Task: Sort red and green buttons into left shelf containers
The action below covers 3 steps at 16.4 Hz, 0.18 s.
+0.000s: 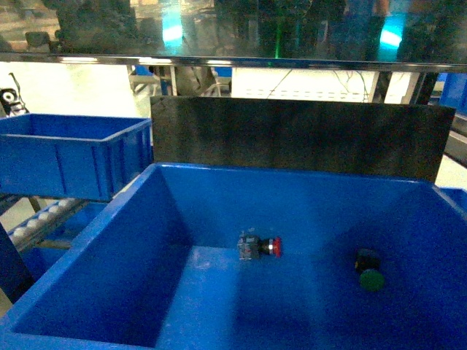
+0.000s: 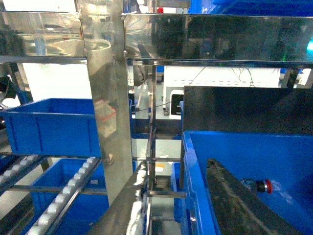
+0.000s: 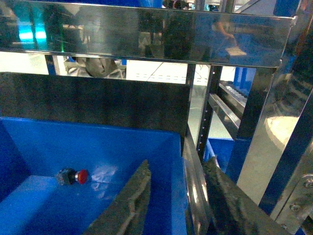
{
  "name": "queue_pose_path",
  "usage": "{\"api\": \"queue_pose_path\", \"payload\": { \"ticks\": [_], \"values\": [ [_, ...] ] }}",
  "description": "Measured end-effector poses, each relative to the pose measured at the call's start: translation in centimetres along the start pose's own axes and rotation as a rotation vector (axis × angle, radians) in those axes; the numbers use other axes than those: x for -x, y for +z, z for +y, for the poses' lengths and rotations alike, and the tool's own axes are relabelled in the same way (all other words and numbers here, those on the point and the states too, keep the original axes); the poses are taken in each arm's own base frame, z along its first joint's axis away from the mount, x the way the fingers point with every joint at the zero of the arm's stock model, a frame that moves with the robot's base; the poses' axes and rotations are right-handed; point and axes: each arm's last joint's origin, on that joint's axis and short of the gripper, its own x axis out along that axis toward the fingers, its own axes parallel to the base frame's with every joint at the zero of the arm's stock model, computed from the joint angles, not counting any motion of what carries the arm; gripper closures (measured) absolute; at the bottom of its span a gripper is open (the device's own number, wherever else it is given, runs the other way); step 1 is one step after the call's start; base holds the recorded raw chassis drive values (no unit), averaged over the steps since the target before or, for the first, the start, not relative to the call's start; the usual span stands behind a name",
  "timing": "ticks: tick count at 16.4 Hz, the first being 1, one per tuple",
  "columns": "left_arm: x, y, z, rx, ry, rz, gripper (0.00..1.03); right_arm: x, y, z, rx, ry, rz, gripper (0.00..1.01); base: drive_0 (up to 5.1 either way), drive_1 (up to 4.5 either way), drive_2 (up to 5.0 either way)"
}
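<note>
- Front bin (image 1: 109,240): large, deep, blue; fills the lower part of the head view; both buttons rest on its floor.
- Red button (image 1: 260,246): lies on its side near the middle of the floor, close to the back wall; red cap faces right, black-and-clear body to its left; also seen in the right wrist view (image 3: 72,176) and the left wrist view (image 2: 259,185).
- Green button (image 1: 370,271): sits to the right of the red button and well apart from it; green cap towards the camera, black body behind.
- Left shelf container (image 1: 69,157): blue bin on the upper left, resting on a roller rack (image 1: 40,216); also seen in the left wrist view (image 2: 51,125); its contents cannot be seen.
- Dark panel (image 1: 299,138): stands upright behind the front bin.
- Right gripper (image 3: 178,200): two dark fingers (image 3: 132,200) spread apart with nothing between them but the bin's right rim; holds nothing; above the bin's right edge.
- Left gripper: two dark fingers show in the left wrist view, over the bin's left side; it is partly open.
- Neither gripper appears in the head view.
</note>
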Motion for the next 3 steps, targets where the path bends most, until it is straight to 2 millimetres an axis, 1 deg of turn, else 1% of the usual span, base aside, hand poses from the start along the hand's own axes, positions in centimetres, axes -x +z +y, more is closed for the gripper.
{"api": "queue_pose_path", "payload": {
  "ticks": [1, 3],
  "values": [
    [0.0, 0.0, 0.0, 0.0, 0.0, 0.0, 0.54, 0.0, 0.0, 0.0, 0.0, 0.0, 0.0, 0.54, 0.0, 0.0, 0.0],
    [0.0, 0.0, 0.0, 0.0, 0.0, 0.0, 0.34, 0.0, 0.0, 0.0, 0.0, 0.0, 0.0, 0.34, 0.0, 0.0, 0.0]
  ]
}}
